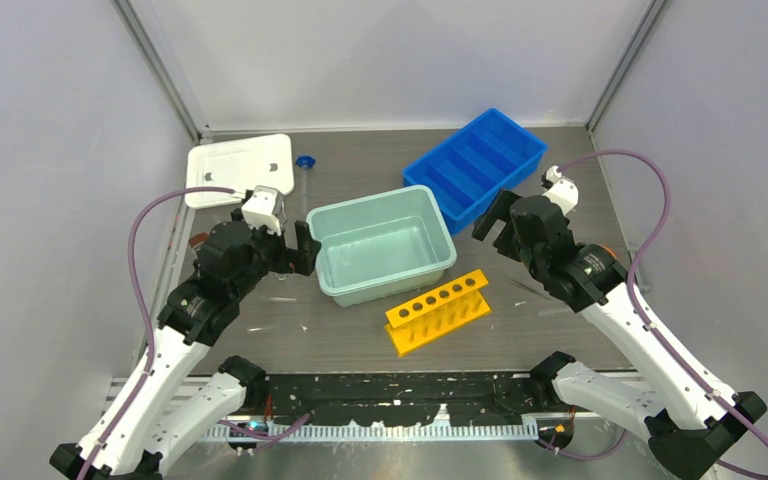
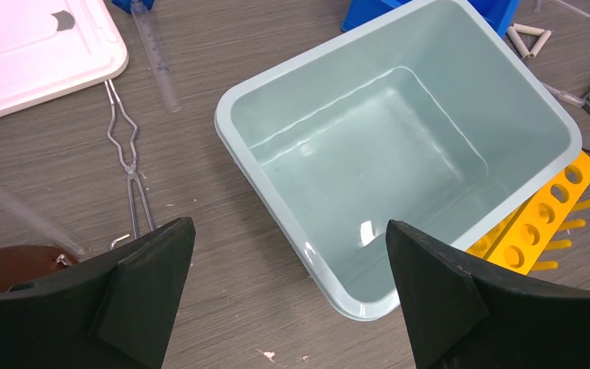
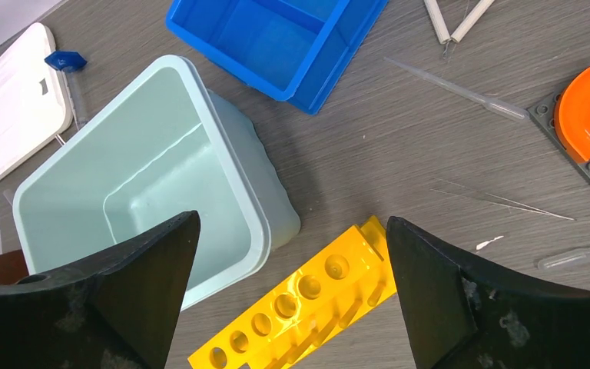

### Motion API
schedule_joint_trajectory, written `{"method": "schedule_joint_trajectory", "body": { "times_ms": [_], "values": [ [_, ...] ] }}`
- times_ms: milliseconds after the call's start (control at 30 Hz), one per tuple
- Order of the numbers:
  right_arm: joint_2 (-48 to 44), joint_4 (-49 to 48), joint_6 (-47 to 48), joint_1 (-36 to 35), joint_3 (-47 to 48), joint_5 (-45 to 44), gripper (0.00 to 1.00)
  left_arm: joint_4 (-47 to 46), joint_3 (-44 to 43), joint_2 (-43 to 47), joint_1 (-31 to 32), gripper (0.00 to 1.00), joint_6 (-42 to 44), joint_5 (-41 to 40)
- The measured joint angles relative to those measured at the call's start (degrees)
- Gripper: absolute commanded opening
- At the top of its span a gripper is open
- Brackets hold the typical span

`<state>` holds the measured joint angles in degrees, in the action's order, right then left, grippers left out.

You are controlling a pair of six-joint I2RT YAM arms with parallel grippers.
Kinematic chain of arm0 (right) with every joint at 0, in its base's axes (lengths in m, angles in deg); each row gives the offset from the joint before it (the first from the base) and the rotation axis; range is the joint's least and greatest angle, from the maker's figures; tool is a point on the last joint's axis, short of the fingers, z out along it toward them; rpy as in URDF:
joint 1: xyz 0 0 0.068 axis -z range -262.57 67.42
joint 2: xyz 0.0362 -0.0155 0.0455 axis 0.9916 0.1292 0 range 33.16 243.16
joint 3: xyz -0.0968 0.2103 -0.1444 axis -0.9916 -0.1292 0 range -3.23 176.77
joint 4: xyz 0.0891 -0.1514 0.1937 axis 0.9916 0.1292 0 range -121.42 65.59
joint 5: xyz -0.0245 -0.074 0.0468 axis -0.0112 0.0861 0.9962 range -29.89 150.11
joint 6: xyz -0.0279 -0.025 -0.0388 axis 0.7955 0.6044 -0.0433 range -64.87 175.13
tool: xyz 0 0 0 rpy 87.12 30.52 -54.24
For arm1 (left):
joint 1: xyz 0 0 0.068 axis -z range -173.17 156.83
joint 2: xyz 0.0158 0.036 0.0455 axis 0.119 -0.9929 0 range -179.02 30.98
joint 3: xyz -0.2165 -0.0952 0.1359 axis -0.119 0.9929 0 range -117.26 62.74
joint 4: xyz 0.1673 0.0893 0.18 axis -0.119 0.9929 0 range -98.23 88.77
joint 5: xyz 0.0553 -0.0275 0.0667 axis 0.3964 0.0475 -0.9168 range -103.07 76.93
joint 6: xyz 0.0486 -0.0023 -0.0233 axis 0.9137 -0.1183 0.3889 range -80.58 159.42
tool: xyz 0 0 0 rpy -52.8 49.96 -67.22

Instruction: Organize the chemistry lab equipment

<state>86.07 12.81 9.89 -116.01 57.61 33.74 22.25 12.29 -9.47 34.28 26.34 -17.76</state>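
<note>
Tongs [image 2: 129, 167]: seemingly left wrist view only

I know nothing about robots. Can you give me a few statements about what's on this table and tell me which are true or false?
1. The pale teal tub is empty. True.
2. The yellow rack has tubes standing in its holes. False: the holes are empty.
3. The left gripper is clamped on the metal tongs. False: it is open and holds nothing, and the tongs lie on the table.
4. The blue divided tray sits beyond the tub, to the right. True.
</note>
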Motion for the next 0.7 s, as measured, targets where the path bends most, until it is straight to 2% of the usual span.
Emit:
{"method": "schedule_joint_trajectory", "body": {
  "times_ms": [500, 700],
  "values": [
    [0.0, 0.0, -0.1, 0.0, 0.0, -0.2, 0.96, 0.0, 0.1, 0.4, 0.0, 1.00, -0.2, 0.4],
    [1.2, 2.3, 3.6, 0.0, 1.6, -3.4, 0.95, 1.2, 0.2, 1.6, 0.0, 1.00, -0.2, 0.0]
  ]
}}
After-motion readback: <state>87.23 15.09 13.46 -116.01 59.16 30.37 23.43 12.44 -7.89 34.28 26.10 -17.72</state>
